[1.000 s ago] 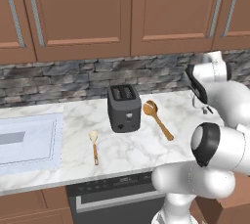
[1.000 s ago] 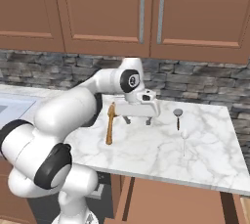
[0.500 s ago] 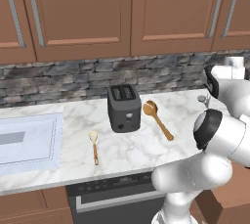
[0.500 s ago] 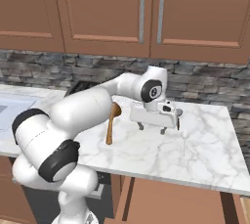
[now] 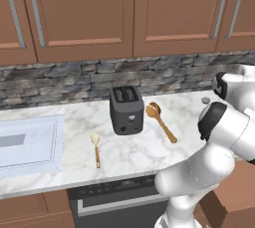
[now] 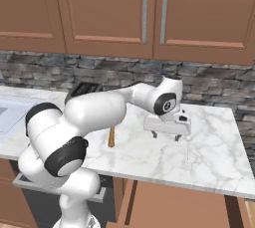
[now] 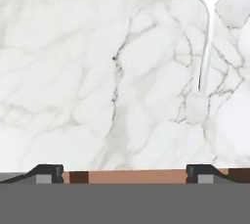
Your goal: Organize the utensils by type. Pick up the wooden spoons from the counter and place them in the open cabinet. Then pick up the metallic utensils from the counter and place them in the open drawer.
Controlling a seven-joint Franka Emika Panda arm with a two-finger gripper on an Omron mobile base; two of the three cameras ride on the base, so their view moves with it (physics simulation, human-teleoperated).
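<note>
Marble-veined counter (image 5: 74, 162) beneath closed brown wall cabinets (image 5: 79, 13) with silver bar handles; from the left base camera the arm's white links cover the counter's right end. The toaster (image 5: 126, 109) stands mid-counter there, whereas the right base view shows just its dark top (image 6: 82, 89) behind the arm. The golden-brown wooden spoon (image 5: 160, 120) lies just right of the toaster, bowl toward the wall; in the right base view merely a stub of its handle (image 6: 111, 137) emerges below the forearm. The shorter pale-bowled spoon (image 5: 95, 148) lies apart, left-front of the toaster. The gripper (image 6: 166, 135) hangs low over the counter's right part, jaws spread wide and holding nothing. A metallic spoon (image 7: 209, 27), faint against the marble, lies flat on the counter ahead of one finger tip in the hand view; the right base view renders it as a thin pale line (image 6: 188, 148) just beside the gripper.
</note>
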